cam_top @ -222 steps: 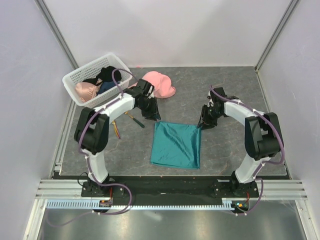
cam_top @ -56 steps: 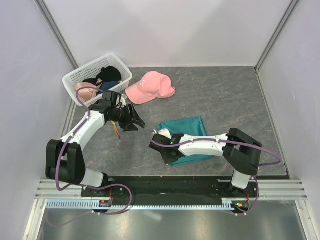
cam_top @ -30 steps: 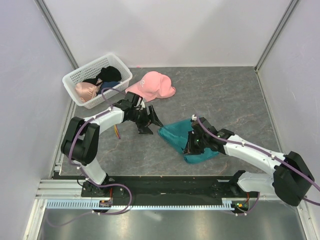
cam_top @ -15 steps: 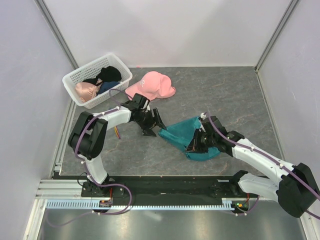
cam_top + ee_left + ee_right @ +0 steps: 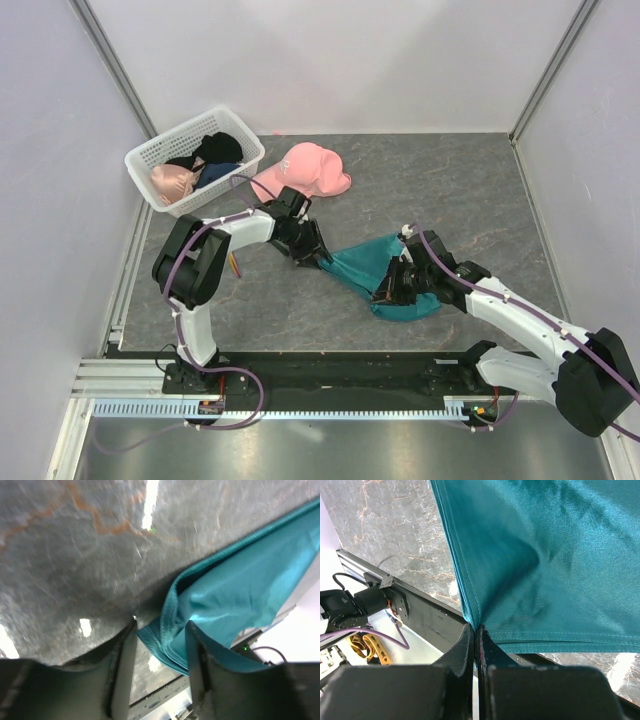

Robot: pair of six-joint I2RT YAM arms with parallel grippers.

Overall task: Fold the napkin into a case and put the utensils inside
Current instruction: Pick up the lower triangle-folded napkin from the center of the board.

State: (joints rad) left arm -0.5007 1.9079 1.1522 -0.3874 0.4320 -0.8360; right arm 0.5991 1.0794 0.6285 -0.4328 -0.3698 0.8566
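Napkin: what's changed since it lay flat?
The napkin went from a flat square to a bunched shape stretched between the arms. The right gripper left its far right corner and is now shut on the cloth. The left gripper swung in from beside the pink cap and straddles the left corner, jaws not visibly clamped. Pink cap and white basket unchanged.

Bright, even light from overhead; soft shadows, and only the left wrist view was blurred.
From above, everything stood crisp and evenly lit, with faint shadows under the arms on the grey table (image 5: 470,190). At the left wrist the table was smeared with blur and carried white patches of glare, the napkin (image 5: 240,595) shone with sheen, and the near fingers (image 5: 122,675) were dark and out of focus. At the right wrist the cloth was sharp, one low corner washed out, perhaps by glare.
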